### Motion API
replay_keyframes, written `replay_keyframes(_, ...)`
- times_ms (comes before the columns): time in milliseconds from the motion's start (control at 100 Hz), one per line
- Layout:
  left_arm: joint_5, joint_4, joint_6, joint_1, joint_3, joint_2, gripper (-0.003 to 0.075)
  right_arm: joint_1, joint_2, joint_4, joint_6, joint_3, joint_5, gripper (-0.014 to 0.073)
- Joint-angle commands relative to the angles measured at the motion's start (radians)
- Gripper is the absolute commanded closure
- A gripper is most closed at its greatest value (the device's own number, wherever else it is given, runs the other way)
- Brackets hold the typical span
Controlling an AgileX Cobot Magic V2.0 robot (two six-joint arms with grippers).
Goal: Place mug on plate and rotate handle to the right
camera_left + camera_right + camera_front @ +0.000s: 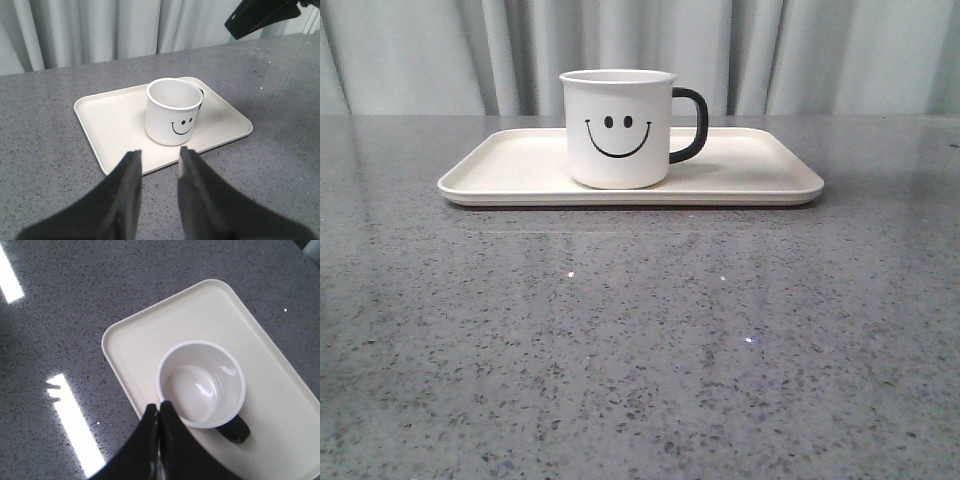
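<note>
Your mug (617, 130) sat upright mid-plate (500, 170) with the handle (690, 125) at 3 o'clock already, left gripper (160, 161) parted and empty, right gripper (160, 416) pinched closed, so backing off gently looked smartest.

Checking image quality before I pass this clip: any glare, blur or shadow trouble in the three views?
Front view: sharp, the plate mirrored faintly in the glossy table. Left wrist view: the mug is crisp, the left gripper soft. Right wrist view: bright glare streaks on the table, highlights inside the mug, the right gripper blurred.
</note>
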Motion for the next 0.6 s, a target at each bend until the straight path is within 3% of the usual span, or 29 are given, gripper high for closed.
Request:
replay_keyframes(0,-0.085,-0.019,0.003,-0.004,-0.013,-0.020,0.0641,-0.005,-0.111,0.032,0.008,0.038,-0.082,0.0655)
replay_keyframes(110,-0.085,-0.019,0.003,-0.004,-0.008,-0.034,0.0741,-0.005,-0.207,0.026,0.008,0.166,-0.154,0.0655)
replay_keyframes(590,-0.078,-0.033,0.033,-0.004,0.003,-0.038,0.0739,-0.005,-0.742,0.028,0.011,0.862,-0.625,0.0655)
